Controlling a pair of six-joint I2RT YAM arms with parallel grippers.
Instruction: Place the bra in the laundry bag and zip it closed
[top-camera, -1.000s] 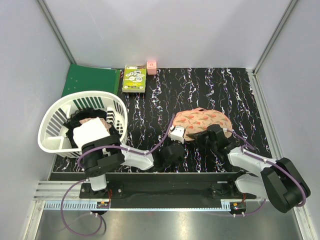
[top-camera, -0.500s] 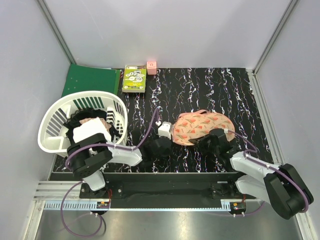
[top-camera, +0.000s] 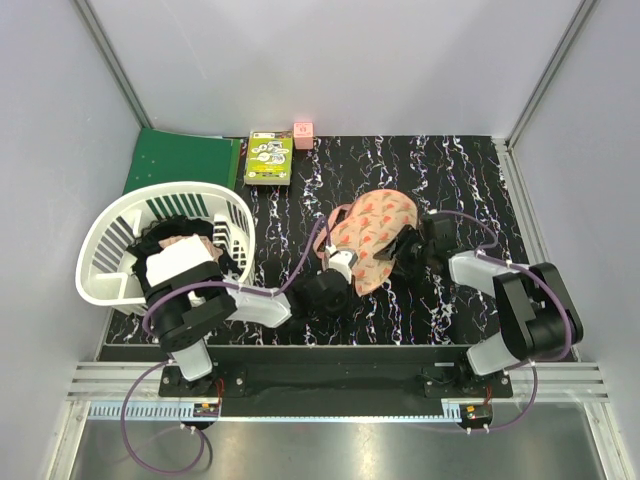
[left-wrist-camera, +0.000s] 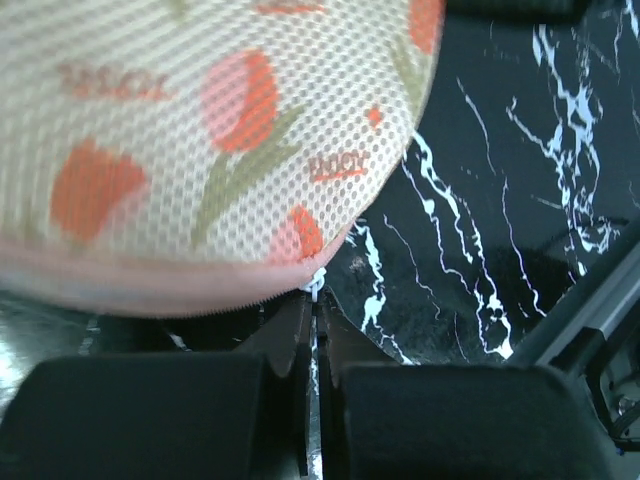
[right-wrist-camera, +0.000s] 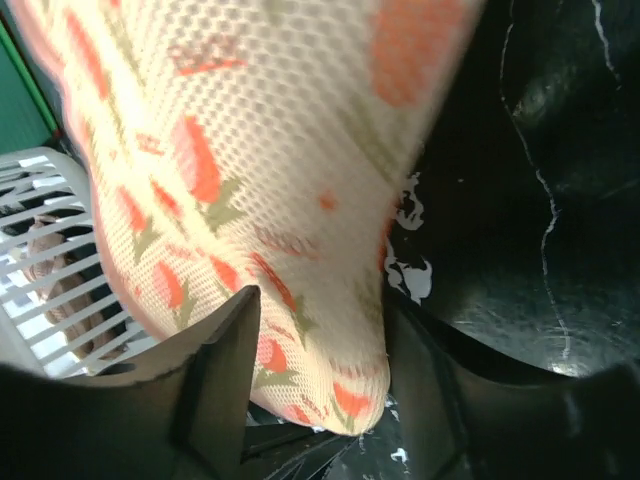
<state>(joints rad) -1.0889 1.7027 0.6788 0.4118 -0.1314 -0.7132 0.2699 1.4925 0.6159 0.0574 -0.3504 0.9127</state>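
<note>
The laundry bag (top-camera: 368, 238) sits mid-frame on the black marbled table (top-camera: 460, 180), with bare surface above it and to its right, and the white basket (top-camera: 110, 275) is well apart at left. Compared with a second ago, the bag has shifted up-left and turned onto a diagonal, and the right arm now reaches in from the right edge. The left gripper (left-wrist-camera: 312, 300) is pressed together on the bag's pink hem at the zip, while the right gripper (right-wrist-camera: 320, 320) is spread astride the lobe.
</note>
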